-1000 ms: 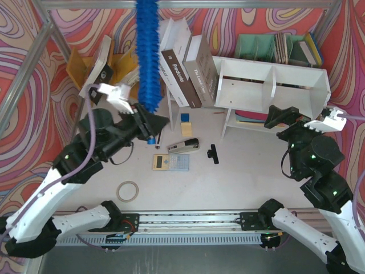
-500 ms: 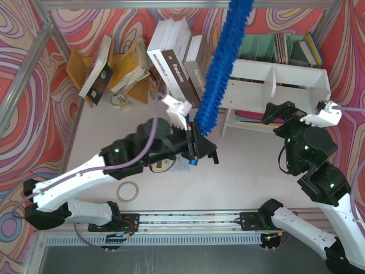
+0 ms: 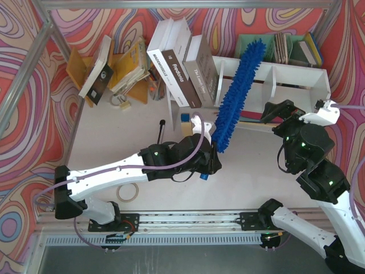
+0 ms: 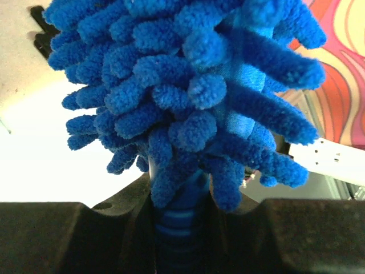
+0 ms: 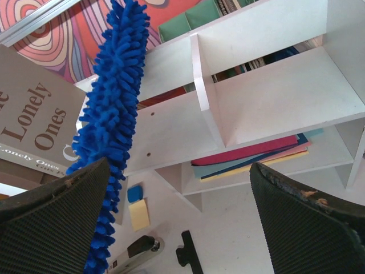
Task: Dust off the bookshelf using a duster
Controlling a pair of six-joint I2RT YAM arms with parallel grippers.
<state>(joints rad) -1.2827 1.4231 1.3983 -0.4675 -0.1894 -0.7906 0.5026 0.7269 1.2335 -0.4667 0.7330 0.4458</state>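
Observation:
The bright blue duster [image 3: 236, 94] slants up to the right, its fluffy head lying across the left compartment of the white bookshelf [image 3: 296, 94]. My left gripper [image 3: 209, 160] is shut on the duster's short handle just in front of the shelf. In the left wrist view the ribbed handle [image 4: 177, 228] sits between the dark jaws, and the head [image 4: 188, 85] fills the frame. My right gripper [image 3: 279, 109] is open and empty in front of the shelf's right compartment. The right wrist view shows the duster [image 5: 114, 125] against the bookshelf [image 5: 274, 103] left of the divider, with the gripper [image 5: 179, 228] wide open.
Leaning books [image 3: 182, 63] stand left of the shelf, an orange rack [image 3: 122, 63] further left, and a teal organiser [image 3: 256, 45] behind. A tape roll [image 3: 128, 191] lies near the front. Flat folders [image 5: 256, 157] lie under the shelf; a stapler [image 5: 140, 248] and a black clip [image 5: 191, 257] lie before it.
My left arm has swung right with the duster, tilting it from upright near the books down onto the shelf's left compartment. The right gripper has barely moved.

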